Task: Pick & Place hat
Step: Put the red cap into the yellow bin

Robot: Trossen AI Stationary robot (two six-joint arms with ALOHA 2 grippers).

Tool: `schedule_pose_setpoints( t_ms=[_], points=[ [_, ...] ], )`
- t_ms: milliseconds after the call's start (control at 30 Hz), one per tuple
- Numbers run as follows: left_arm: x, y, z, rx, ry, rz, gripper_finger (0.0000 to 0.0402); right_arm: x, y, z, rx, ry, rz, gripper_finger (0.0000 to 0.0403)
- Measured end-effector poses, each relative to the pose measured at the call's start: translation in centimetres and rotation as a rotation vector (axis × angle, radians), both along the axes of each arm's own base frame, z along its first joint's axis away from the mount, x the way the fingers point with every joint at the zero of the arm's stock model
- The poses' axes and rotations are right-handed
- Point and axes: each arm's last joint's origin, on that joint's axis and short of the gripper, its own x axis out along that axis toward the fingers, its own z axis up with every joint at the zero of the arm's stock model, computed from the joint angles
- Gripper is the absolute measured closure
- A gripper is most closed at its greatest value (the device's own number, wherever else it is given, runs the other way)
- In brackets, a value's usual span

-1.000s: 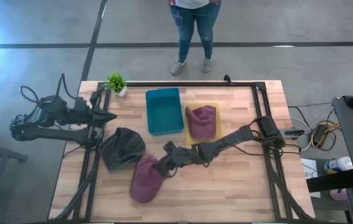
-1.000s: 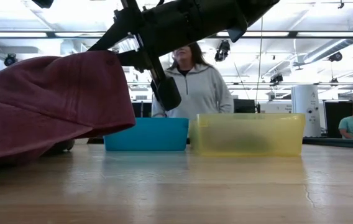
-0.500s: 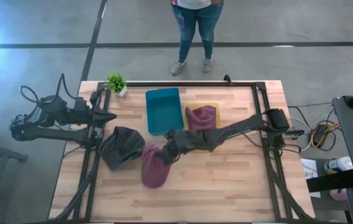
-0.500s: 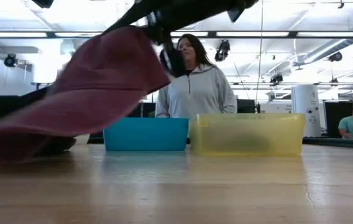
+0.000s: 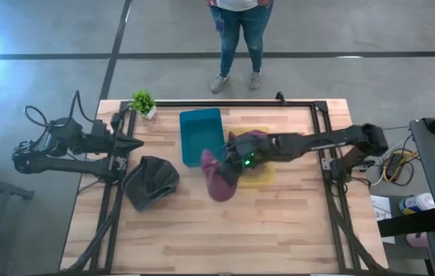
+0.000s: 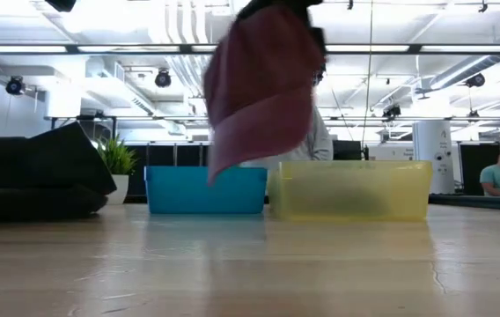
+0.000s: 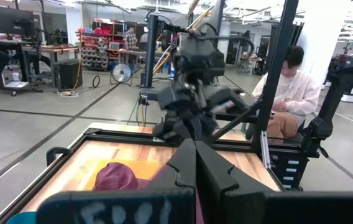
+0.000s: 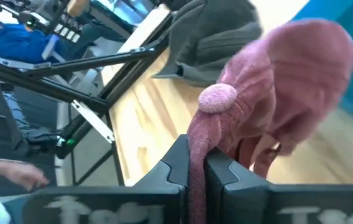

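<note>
Carrying the maroon hat toward the bins

My right claw point(image 5: 235, 162) is clamping tight on the maroon hat point(image 5: 219, 175), dangling it clear of the table point(image 5: 279, 222) beside the yellow bin point(image 5: 268, 170) so it can drop in; my left claw point(image 5: 136, 142) is idling, pinched together.

- Your maroon hat point(image 5: 219, 173) is soft matt cloth.
- Your table point(image 5: 279, 230) is pale planked wood.
- The yellow bin point(image 6: 352, 188) looks like translucent plastic.
</note>
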Motion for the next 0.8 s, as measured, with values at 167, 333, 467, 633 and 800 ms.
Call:
schedule_pose_setpoints(
  t_ms=[167, 333, 467, 633, 800],
  points=[
    [0.0, 0.0, 0.0, 0.000, 0.001, 0.000, 0.0401, -2.9, -2.0, 1.5, -0.026, 0.039, 0.033, 0.0394],
    [0.0, 0.0, 0.0, 0.000, 0.000, 0.000, 0.0401, -5.7, -4.6, 2.8, -0.078, 0.053, 0.090, 0.0394],
    [0.0, 0.0, 0.0, 0.000, 0.000, 0.000, 0.0401, -7.8, -7.0, 4.2, -0.108, 0.007, 0.117, 0.0394],
    [0.0, 0.0, 0.0, 0.000, 0.000, 0.000, 0.0401, -9.8, -9.2, 3.9, -0.110, 0.064, 0.196, 0.0394],
    [0.0, 0.0, 0.0, 0.000, 0.000, 0.000, 0.0401, -9.6, -10.2, 1.8, -0.030, 0.126, 0.354, 0.0394]
  ],
)
